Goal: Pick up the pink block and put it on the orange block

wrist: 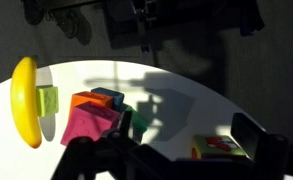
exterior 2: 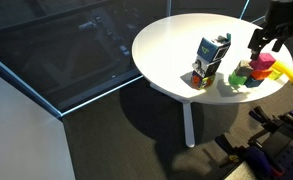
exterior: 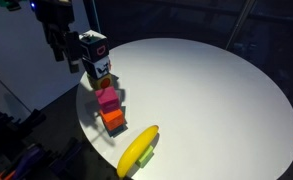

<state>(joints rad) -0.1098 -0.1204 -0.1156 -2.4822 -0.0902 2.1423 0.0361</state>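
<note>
Several plain cubes are seen stacked near the table (exterior: 206, 90) edge. The pink block (exterior: 107, 98) appears to be sat right on top of the orange block (exterior: 113, 121), and in the wrist view the same pair is shown with orange peeking out from under the pink. So the main job looks pretty much done, as far as can be judged. The gripper (exterior: 59, 50) is hung up above and off to the side, well apart from the stack, jaws spread wide with nothing held between them. A banana (exterior: 138, 150) is laid just beside the stack with a small green piece (exterior: 147, 155) against it, and three patterned cubes (exterior: 96, 55) are piled on the other side. Nothing much seems left — maybe only a check that the pink one is seated squarely, which can't be told from these angles.
</note>
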